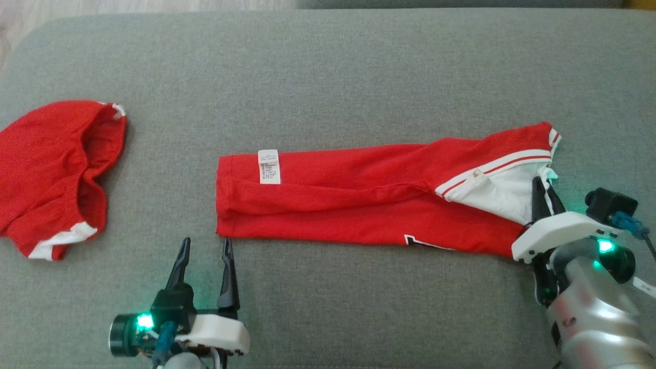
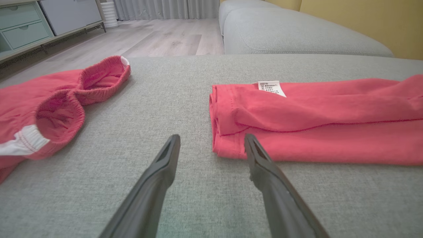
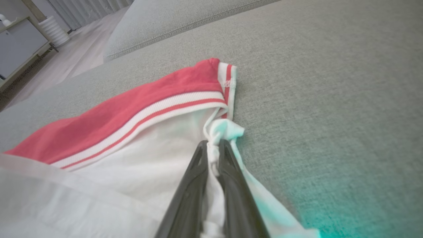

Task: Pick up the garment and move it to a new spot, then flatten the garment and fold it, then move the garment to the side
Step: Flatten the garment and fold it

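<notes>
My right hand [image 3: 213,145] is closed on a bunch of white cloth at the neck end of the red shirt [image 1: 359,205]. My right wrist camera shows it plainly: the two fingers are nearly together with the fold squeezed between them. From the head camera my own wrist housing covers most of those fingers. To the left of that grip runs the white band with a thin red stripe, and the red body of the shirt lies beyond it.

My left hand [image 2: 211,138] is spread wide and holds nothing, its tips low over the grey cushion [image 1: 328,77]. The shirt's hem corner lies just beside my right fingertip there. I cannot tell whether they touch. From that hand the shirt runs off to the right as a long folded strip, lying flat on the cushion.

A white label [image 1: 269,166] sits on the far edge of the hem end. The left wrist camera shows the doubled layers at that end. A pair of red shorts [image 1: 46,164] lies well off to the left of my left hand, leg openings facing it. Further out, that camera takes in wooden floor [image 2: 158,36], a pale cabinet [image 2: 23,23] and a yellow wall [image 2: 363,19].

The label's print is too small to read. A black mark at the shirt's near edge is cut off by the fold, and the shorts run out of frame.
</notes>
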{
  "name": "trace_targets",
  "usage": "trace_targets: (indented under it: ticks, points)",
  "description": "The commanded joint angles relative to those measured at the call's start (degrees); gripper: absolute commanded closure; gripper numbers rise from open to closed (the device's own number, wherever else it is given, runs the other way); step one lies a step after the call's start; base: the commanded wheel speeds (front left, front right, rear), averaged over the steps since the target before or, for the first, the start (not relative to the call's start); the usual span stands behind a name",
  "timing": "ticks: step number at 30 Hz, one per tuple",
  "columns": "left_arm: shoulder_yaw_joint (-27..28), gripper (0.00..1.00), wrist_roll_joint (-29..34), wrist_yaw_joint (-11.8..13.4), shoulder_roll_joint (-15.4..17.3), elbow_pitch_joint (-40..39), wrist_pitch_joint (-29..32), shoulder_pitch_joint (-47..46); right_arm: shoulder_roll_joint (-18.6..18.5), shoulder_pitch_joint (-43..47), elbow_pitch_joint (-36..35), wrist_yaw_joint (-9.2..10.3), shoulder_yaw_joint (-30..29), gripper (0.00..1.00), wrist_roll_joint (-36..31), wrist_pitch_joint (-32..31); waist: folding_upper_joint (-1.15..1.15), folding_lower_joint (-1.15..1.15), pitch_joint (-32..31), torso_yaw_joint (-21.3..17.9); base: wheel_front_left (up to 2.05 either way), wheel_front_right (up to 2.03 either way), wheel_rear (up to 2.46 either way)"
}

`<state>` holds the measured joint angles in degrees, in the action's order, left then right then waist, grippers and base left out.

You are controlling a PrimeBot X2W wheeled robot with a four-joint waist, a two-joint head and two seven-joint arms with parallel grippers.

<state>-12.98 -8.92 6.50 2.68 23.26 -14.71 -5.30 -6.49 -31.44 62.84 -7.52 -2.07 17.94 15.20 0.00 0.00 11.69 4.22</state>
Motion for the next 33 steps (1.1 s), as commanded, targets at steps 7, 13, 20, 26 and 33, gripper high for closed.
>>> trace_targets:
  ticks: [7, 13, 20, 26, 33]
  points:
    - [2.13, 0.0, 0.39, -0.56, 0.2, -1.27, -0.29, 0.4, -3.8, 3.15, -8.96, 0.03, -0.17, 1.0, 2.73, -0.23, 0.0, 0.0, -3.34, -0.98, 0.0, 0.0, 0.0]
    - [0.83, 0.0, -0.44, -0.7, 0.2, -1.04, -0.29, 1.77, -1.67, 5.79, -19.95, 0.03, 5.1, 1.0, 4.89, -0.22, 0.0, 0.0, -5.6, -0.99, 0.0, 0.0, 0.0]
    - [-2.48, 0.0, -0.85, -1.34, 0.2, -0.7, -0.29, 1.74, 1.54, 7.73, -28.42, 0.03, 20.11, 1.0, 14.03, -0.22, 0.0, 0.0, -6.28, 3.9, 0.0, 0.0, 0.0]
    - [-6.13, 0.0, -0.96, -1.92, 0.2, -0.24, -0.29, 1.68, 2.36, 6.09, -28.64, 0.03, 27.81, 1.0, 19.46, -0.33, 0.0, 0.0, -6.35, 12.41, 0.0, 0.0, 0.0]
    - [-9.67, 0.0, -1.44, -2.16, 0.2, 0.3, -0.29, 2.54, 3.04, 3.5, -23.3, 0.03, 30.59, 1.0, 21.61, -0.26, 0.0, 0.0, -6.44, 22.4, 0.0, 0.0, 0.0]
